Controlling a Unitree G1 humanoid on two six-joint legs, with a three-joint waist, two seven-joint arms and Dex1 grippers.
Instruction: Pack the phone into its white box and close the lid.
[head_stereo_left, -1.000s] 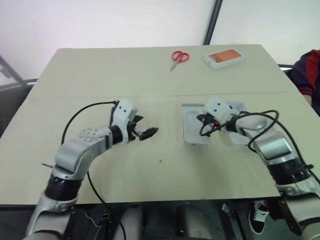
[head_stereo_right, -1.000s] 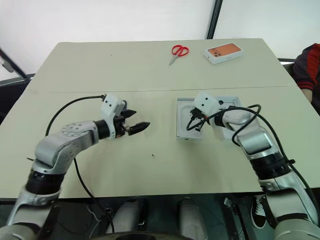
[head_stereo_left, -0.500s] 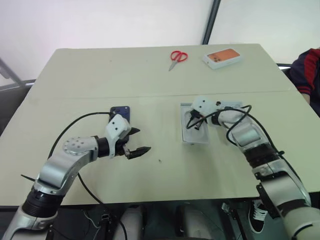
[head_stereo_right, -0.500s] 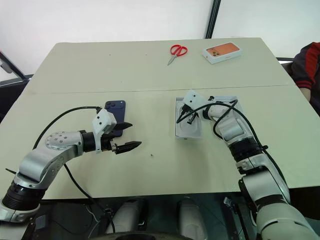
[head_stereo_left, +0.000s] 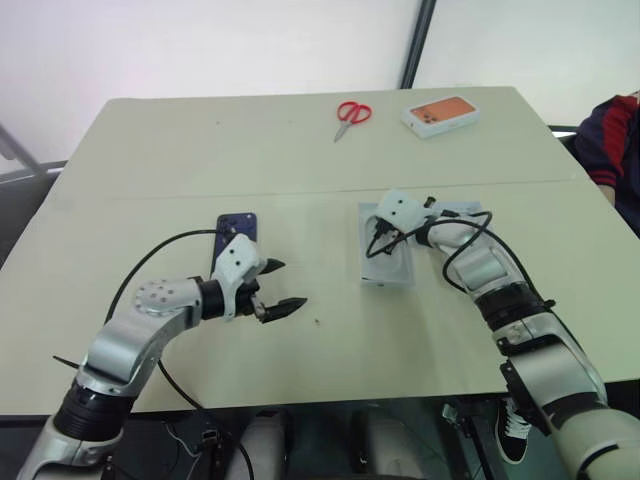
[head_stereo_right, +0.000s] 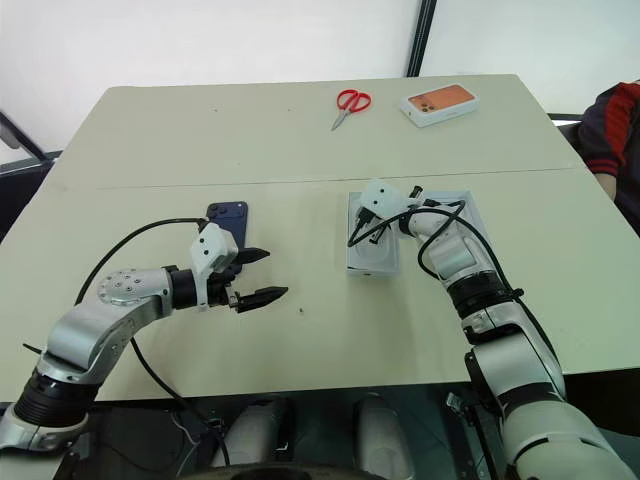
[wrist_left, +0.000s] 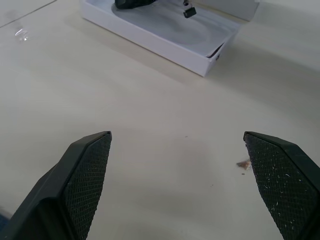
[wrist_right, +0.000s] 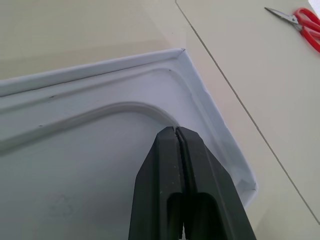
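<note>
The slim navy-blue phone (head_stereo_right: 228, 217) lies unpacked on the bench (head_stereo_right: 300, 130). Left hand (head_stereo_right: 256, 276), spread, hovers near it; right hand (wrist_right: 178, 134), pressed together, probes the shallow white cardboard box (head_stereo_right: 373, 262). Next: open the right hand.

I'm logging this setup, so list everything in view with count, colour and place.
table: one, beige, under everything
phone: one, dark navy, behind the left hand
white box: one, white, centre-right, under the right hand
second white tray: one, white, beside the white box, behind the right arm
scissors: one pair, red handles, far edge
orange-topped box: one, white and orange, far right
person's sleeve: one, dark with red, right edge
left hand: open, over bare table
right hand: shut, over the white box
</note>
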